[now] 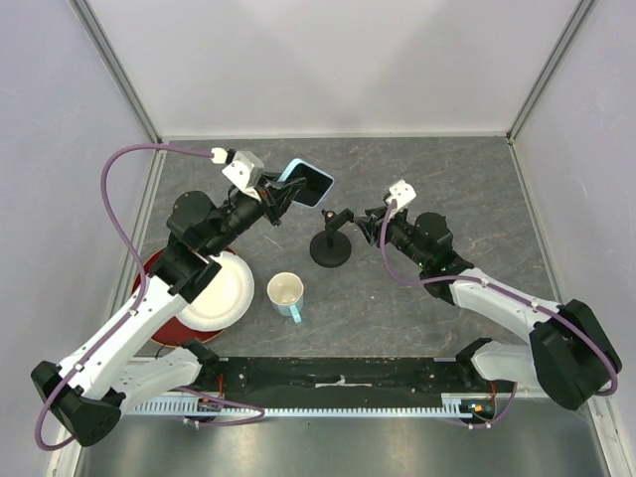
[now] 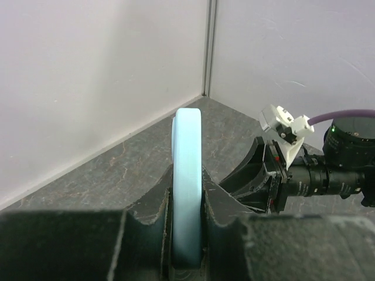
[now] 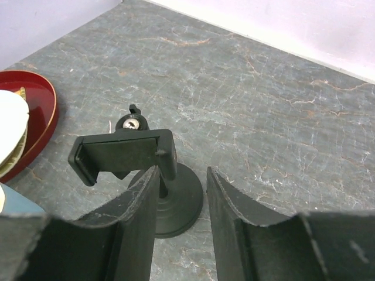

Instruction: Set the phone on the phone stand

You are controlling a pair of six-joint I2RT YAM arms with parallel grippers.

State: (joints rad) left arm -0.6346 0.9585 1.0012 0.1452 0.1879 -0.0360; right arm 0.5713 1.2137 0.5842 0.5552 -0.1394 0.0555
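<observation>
My left gripper (image 1: 281,195) is shut on the phone (image 1: 309,178), which has a black screen and a light blue edge. It holds the phone above the table, up and to the left of the phone stand (image 1: 331,240). In the left wrist view the phone's blue edge (image 2: 187,170) stands upright between the fingers (image 2: 151,211). My right gripper (image 1: 360,216) is open just right of the stand's clamp. In the right wrist view the clamp holder (image 3: 123,153) is empty. The stand's disc base (image 3: 181,202) lies between and behind the open fingers (image 3: 140,205).
A red tray (image 1: 149,270) holding a white plate (image 1: 221,290) sits at the left, under my left arm. A cup (image 1: 286,292) with a light blue handle stands in front of the stand. Grey walls close in the back and sides. The right arm shows in the left wrist view (image 2: 316,178).
</observation>
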